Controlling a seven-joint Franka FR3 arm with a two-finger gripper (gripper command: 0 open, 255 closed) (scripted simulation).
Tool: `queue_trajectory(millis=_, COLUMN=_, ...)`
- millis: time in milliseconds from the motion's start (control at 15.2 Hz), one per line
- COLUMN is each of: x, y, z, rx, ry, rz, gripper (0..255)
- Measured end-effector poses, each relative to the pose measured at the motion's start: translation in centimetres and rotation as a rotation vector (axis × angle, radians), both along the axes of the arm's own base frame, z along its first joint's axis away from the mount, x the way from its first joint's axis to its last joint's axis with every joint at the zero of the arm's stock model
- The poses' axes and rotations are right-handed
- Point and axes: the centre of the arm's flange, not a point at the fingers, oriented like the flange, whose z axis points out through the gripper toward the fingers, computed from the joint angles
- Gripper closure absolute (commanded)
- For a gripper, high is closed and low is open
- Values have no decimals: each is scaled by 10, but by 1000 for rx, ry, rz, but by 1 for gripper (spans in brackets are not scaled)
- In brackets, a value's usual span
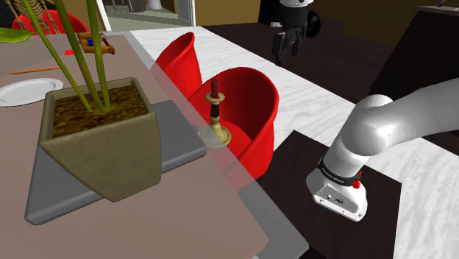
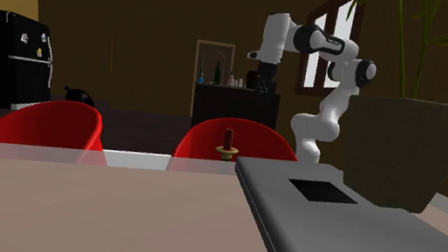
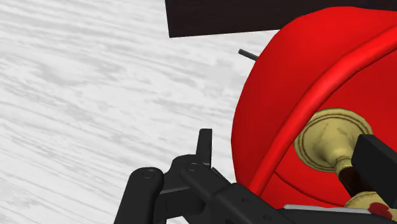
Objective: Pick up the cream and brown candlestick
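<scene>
The end effector [image 1: 287, 53] hangs with its fingers apart, ready to grasp. Well below it, the cream and brown candlestick [image 1: 215, 110] stands upright at the table [image 1: 184, 221] edge, on the seat of a red chair [image 1: 257, 96].

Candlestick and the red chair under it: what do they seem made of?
Candlestick: dull yellowish base with a soft sheen, probably brass-like metal; black stem and dark red top, material unclear. Chair: smooth one-piece red shell, likely moulded plastic.
</scene>
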Motion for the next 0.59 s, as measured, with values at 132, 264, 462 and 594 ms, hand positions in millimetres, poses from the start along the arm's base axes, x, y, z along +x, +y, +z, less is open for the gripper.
queue_trajectory(millis=132, x=4, y=2, z=-3, rx=4, ry=-4, rz=3, gripper=0)
queue_trajectory(millis=264, x=18, y=11, z=-8, rx=17, ry=-21, rz=15, gripper=0)
queue_trajectory(millis=462, x=42, y=29, z=-22, rx=40, ry=-51, rz=35, gripper=0)
queue_trajectory(millis=594, x=61, y=40, z=-29, rx=56, ry=-71, rz=50, gripper=0)
